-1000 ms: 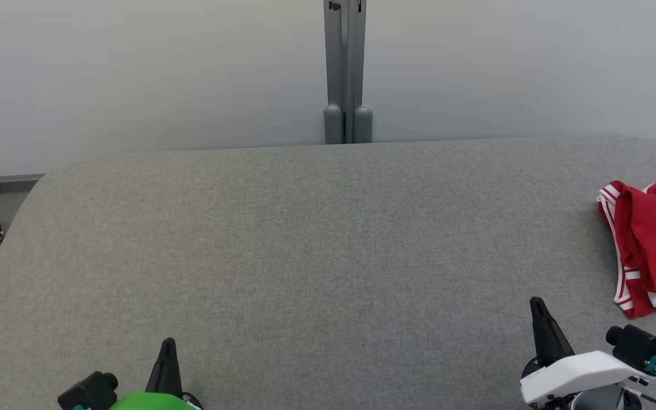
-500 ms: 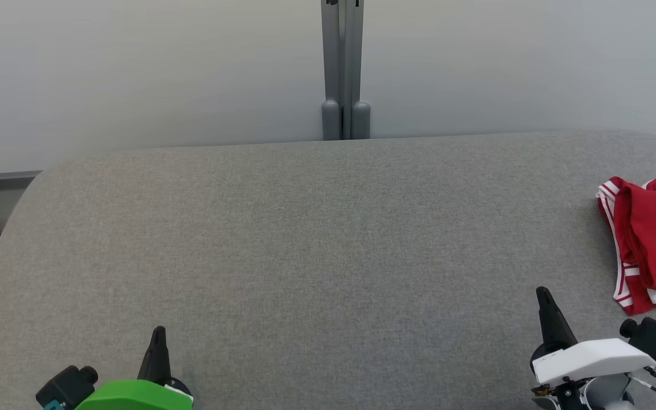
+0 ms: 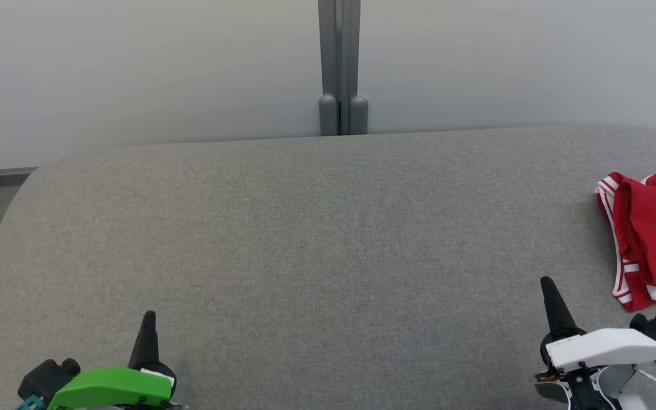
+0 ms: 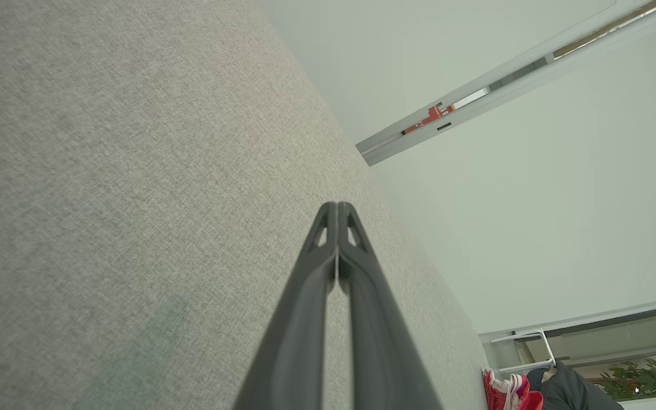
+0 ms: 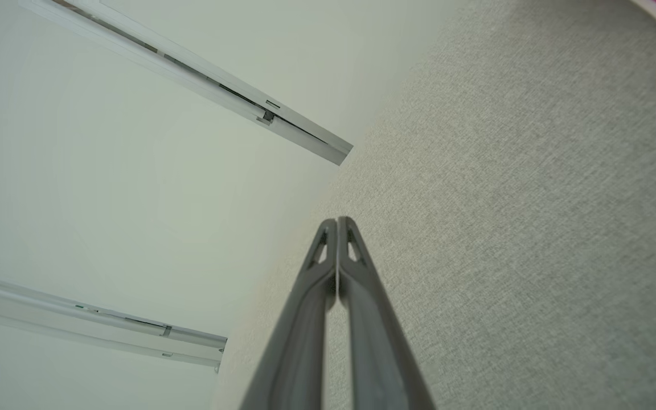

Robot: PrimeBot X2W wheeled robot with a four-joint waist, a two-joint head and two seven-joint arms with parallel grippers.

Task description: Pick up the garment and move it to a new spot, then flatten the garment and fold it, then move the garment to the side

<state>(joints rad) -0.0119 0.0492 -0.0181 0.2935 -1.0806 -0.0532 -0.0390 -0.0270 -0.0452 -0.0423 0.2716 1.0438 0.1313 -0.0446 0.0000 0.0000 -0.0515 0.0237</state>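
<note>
Folded red white-striped garment [image 3: 655,239] lay at grey fabric worktop's [image 3: 305,239] right edge: likely light, limp, best pinched at striped hem; both jaws were pressed together, empty.

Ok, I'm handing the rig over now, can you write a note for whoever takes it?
Left gripper: shut, empty, at the table's near left.
Right gripper: shut, empty, near right, short of the garment.
Garment: red with white stripes, folded at the table's right edge, partly out of the head view, touched by neither gripper.
Done: it looks folded and set aside.
Left: nothing evident.
</note>
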